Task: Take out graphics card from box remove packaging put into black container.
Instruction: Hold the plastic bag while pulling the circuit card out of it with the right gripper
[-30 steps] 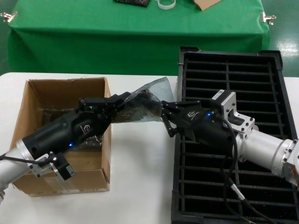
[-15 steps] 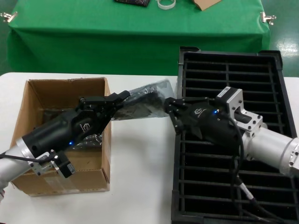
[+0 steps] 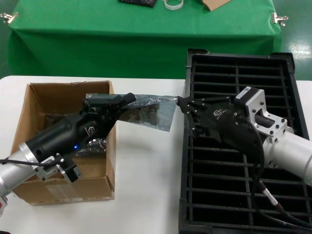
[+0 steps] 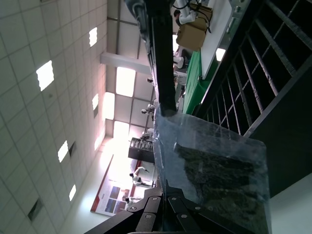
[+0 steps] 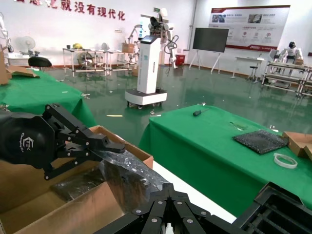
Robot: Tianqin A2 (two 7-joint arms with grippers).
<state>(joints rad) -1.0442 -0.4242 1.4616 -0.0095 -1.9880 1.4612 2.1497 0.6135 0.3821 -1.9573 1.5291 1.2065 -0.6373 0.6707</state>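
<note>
Both grippers, left (image 3: 127, 99) and right (image 3: 184, 102), are clamped on opposite ends of the crinkly grey-blue translucent plastic bag (image 3: 152, 112), stretched between the brown cardboard box (image 3: 29, 141) and the black slotted tray (image 3: 273, 83).

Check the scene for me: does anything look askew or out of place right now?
Nothing damaged or spilled. The packaging hangs stretched in mid-air between the left pincer and the right pincer, spanning the gap from the box to the black container, with a dark item visible inside it.

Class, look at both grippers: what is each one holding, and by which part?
Both hold the shiny grey-blue translucent plastic bag with a dark board inside. The left gripper pinches its end nearest the cardboard box; the right gripper pinches the opposite end.
</note>
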